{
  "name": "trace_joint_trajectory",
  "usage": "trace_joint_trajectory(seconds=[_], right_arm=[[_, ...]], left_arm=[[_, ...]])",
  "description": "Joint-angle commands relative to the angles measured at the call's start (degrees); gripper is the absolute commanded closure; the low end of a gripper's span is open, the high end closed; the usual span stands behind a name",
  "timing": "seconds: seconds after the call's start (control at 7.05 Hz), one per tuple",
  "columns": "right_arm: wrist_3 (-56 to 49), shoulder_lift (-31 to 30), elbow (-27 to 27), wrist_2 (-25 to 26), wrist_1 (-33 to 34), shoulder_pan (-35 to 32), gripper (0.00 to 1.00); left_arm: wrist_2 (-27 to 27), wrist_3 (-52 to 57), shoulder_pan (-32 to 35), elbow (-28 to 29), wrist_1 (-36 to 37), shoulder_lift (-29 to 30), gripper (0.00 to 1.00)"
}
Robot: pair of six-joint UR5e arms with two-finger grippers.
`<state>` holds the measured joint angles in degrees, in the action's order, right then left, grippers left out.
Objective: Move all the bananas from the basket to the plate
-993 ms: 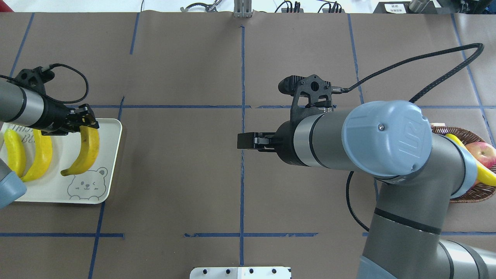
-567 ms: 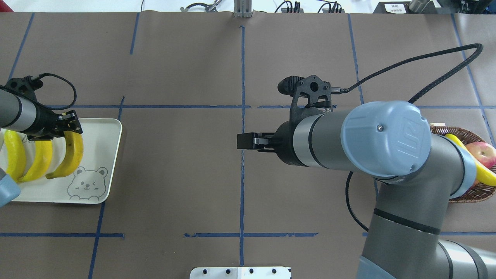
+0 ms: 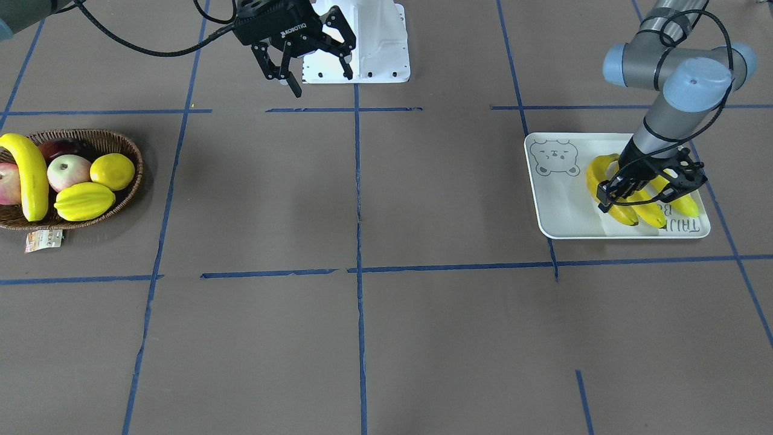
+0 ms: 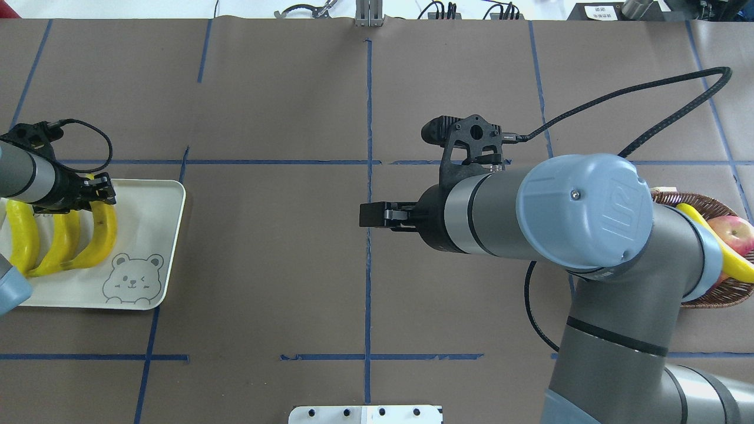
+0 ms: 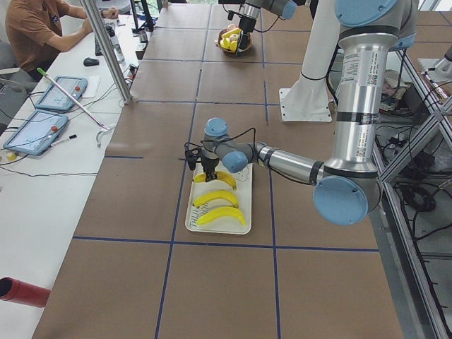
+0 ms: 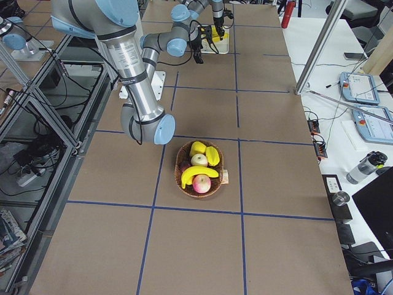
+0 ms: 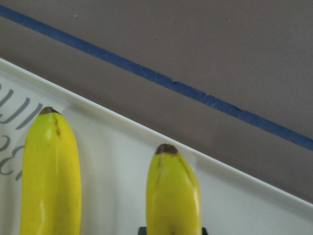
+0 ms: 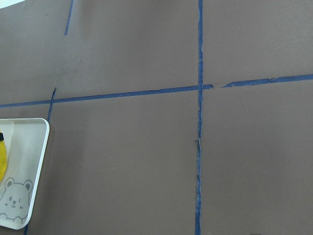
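The white plate (image 4: pixel 147 235) (image 3: pixel 561 205) with the bear drawing sits at the table's left. Two bananas (image 4: pixel 23 235) (image 4: pixel 59 247) lie on it. My left gripper (image 4: pixel 100 189) (image 3: pixel 607 196) is shut on the upper end of a third banana (image 4: pixel 100 241) (image 3: pixel 595 172), held low on the plate against the middle one. Whether it rests on the plate I cannot tell. One more banana (image 3: pixel 30 175) (image 4: pixel 733 259) lies in the wicker basket (image 3: pixel 136 154) at the far right. My right gripper (image 3: pixel 320 81) (image 4: pixel 371 215) hangs open and empty over the table's middle.
The basket also holds apples (image 3: pixel 66 169), a lemon (image 3: pixel 112 171) and a starfruit (image 3: pixel 84 201), with a paper tag (image 3: pixel 43 240) at its rim. The white robot base (image 3: pixel 374 48) stands at the near edge. A person (image 5: pixel 42 28) sits at a side table.
My left gripper has carried the banana leftward and down, from the plate's right part to right beside the other two. The right arm has not moved.
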<state>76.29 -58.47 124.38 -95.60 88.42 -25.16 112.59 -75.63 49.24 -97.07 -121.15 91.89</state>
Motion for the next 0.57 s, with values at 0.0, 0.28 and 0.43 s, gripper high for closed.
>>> trace_joint_trajectory(seconds=[0.0, 0.28, 0.43], right_arm=[[-0.1, -0.3, 0.2, -0.1, 0.1, -0.8, 0.00], [-1.1, -7.2, 2.5, -1.1, 0.0, -3.7, 0.00], [-5.3, -13.5, 6.3, -1.3, -0.7, -5.8, 0.00]], left_arm=[[0.8, 7.9, 0.8, -1.7, -0.7, -2.0, 0.01], [10.9, 11.1, 8.0, -4.1, -0.1, -1.7, 0.01], [14.0, 11.1, 10.1, -6.2, 0.1, -1.4, 0.01]])
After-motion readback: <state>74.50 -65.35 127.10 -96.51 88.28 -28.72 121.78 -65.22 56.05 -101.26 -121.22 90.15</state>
